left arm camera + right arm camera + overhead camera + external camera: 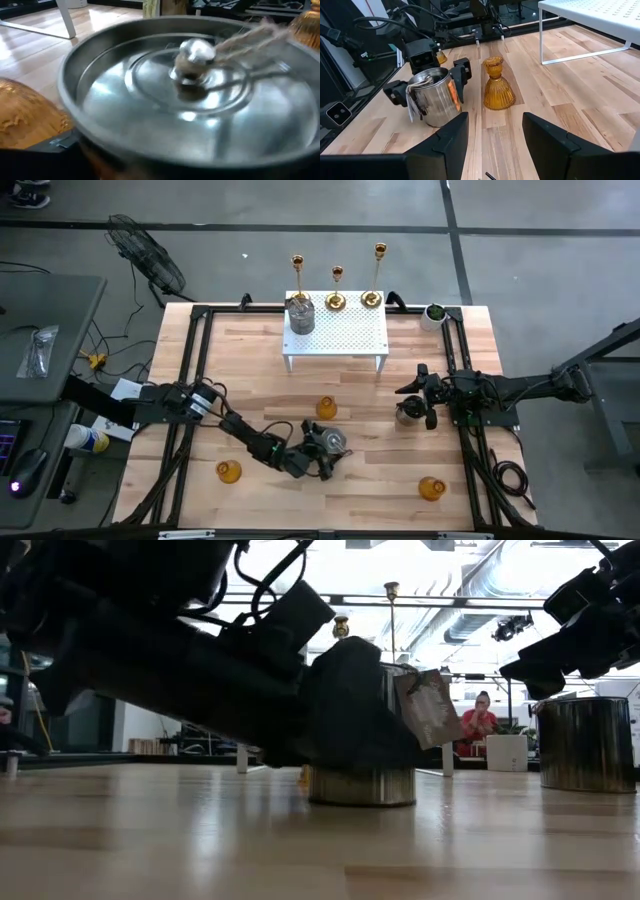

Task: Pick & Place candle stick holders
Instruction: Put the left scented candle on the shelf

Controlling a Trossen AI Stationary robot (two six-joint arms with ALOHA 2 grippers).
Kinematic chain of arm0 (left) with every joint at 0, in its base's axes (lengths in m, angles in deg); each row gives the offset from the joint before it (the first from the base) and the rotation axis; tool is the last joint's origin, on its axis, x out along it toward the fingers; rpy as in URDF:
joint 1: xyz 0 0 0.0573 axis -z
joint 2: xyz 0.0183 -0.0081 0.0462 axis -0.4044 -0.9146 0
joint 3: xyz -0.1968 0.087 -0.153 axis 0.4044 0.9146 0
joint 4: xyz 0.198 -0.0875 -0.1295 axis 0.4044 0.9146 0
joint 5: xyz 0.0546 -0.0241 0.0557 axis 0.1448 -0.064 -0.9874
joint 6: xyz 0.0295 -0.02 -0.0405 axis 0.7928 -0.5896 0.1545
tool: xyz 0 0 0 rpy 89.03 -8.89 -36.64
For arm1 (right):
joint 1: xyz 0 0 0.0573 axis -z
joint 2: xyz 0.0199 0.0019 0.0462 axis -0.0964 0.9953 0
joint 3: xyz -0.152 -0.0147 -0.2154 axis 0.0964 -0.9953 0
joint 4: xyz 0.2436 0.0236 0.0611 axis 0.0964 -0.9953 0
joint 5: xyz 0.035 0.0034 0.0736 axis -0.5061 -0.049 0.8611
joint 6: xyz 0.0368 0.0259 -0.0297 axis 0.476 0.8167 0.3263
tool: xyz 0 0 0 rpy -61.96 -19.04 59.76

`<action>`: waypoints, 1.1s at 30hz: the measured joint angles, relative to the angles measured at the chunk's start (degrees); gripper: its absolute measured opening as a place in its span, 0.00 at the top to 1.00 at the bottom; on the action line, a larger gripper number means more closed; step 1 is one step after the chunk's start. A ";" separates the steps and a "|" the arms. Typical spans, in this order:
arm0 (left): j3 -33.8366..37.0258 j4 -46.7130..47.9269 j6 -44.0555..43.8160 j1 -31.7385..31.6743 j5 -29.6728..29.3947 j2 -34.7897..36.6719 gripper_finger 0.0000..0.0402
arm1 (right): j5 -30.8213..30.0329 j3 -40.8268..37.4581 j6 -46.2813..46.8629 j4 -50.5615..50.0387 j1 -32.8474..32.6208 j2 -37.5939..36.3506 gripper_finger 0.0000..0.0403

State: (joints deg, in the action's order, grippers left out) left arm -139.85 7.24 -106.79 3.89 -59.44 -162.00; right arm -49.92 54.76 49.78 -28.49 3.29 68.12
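Silver holder [328, 442]: stood on the table at lower centre of the high view, upright, with a tag on twine; the lid and knob fill the left wrist view.
Left gripper [318, 452]: set around that holder — in the right wrist view a finger [461, 73] is seen on each side of the can wall. Whether the pads press the metal cannot be told, though the base is seen flat on the wood in the low view, so a lift is judged not yet begun.
Right gripper [424, 392]: at right of centre in the high view, fingers spread apart with nothing between them in its own wrist view; a second silver holder [407, 412] stands just beside it, seemingly next in line.
Shelf [340, 340]: white perforated stand at upper centre, likely the drop place — one silver holder [300, 315] and two gold sticks [336, 290] are already at its far edge.
Third gold stick [297, 277]: at the shelf's upper left; its base is hidden.
Amber holders: one [326, 408] near centre, just beyond the gripped can; one [229, 471] lower left; one [431, 487] lower right — all left on the table.
Plant [434, 313]: at the upper right corner, not part of the job.
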 joint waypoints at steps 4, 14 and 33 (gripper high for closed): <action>-0.35 0.13 0.01 -0.02 -0.88 -0.01 0.13 | 0.00 0.00 0.00 0.03 -0.01 -0.01 0.56; -3.40 0.26 3.67 0.00 -6.73 0.60 0.13 | 0.00 0.00 0.01 0.03 0.00 0.00 0.56; -27.73 19.66 15.45 -8.51 -24.88 8.80 0.13 | 0.02 -0.02 0.01 -0.02 -0.01 0.52 0.56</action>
State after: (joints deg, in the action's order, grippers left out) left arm -167.58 26.90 -91.33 -4.62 -84.33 -153.20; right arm -49.90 54.74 49.79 -28.51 3.28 68.64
